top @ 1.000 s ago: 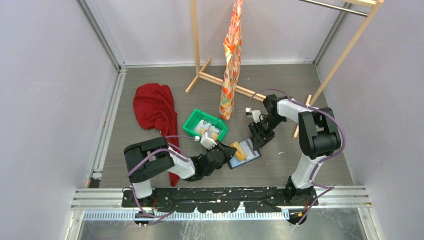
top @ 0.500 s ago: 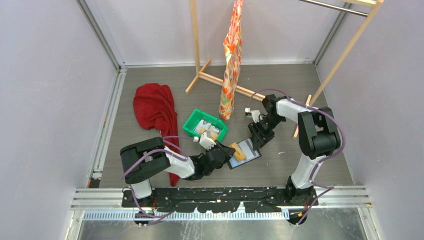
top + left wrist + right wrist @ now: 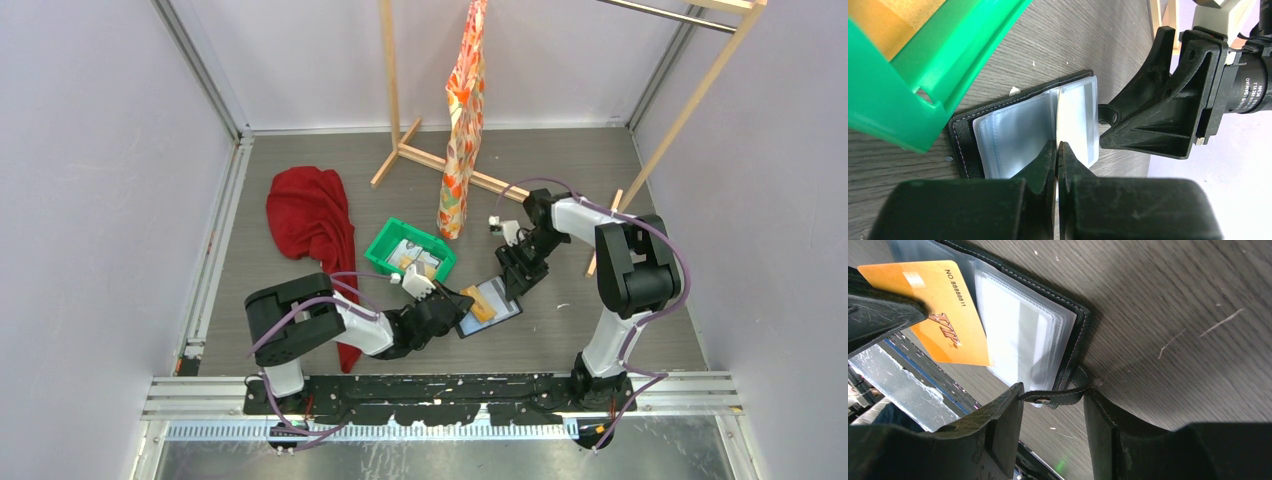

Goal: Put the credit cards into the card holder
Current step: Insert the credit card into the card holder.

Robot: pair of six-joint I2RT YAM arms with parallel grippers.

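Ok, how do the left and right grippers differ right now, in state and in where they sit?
The left gripper is shut on the orange card, which sits edge-on between its fingers. The right gripper stands open and grips nothing. The left gripper is over the clear sleeves of the card holder, while the right gripper is at its outer edge, straddling the snap tab. Both are low at the opened card holder.
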